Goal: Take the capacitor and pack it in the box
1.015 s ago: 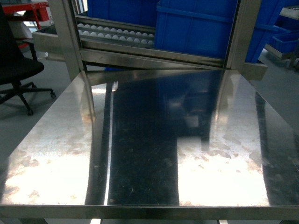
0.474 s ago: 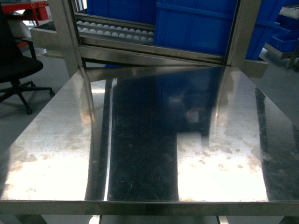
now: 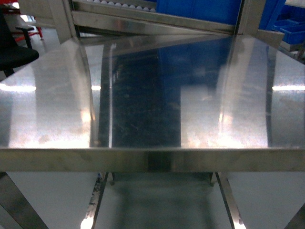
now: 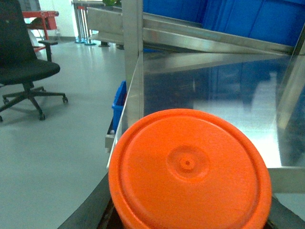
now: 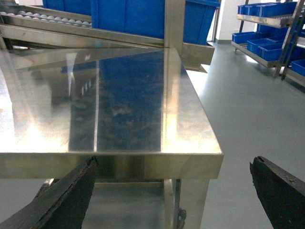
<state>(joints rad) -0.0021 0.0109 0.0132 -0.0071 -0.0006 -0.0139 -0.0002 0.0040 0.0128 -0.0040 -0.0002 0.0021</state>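
My left gripper [image 4: 190, 220] is holding the capacitor [image 4: 188, 164]. Its orange round end face points at the wrist camera and fills the lower middle of that view, with a small dimple at its centre. Only dark bits of the fingers [image 4: 88, 212] show at the lower left and lower right of the capacitor, so I can't read the exact contact. The printed side of the capacitor is hidden.

Just past the capacitor is the near edge of the steel tabletop [image 4: 214, 90], and a steel post [image 4: 133, 47] stands up ahead and slightly left. Beside that post, low down, is a blue bin [image 4: 119, 102]. Further left on the grey floor is a black office chair [image 4: 24, 62]. Beyond the tabletop, up ahead, are big blue bins [image 4: 238, 19].

My right gripper [image 5: 174, 162] is spread wide with nothing between the fingers [image 5: 71, 191], which are dark, one at each bottom corner. It sits off the tabletop [image 5: 119, 95], in front of its near right corner and about level with the edge. Ahead at the far side is a roller conveyor [image 5: 43, 18] with blue bins behind it. Far right is a rack of blue bins [image 5: 267, 28].

In the head view the tabletop [image 3: 152, 95] is bare shiny steel with reflections.
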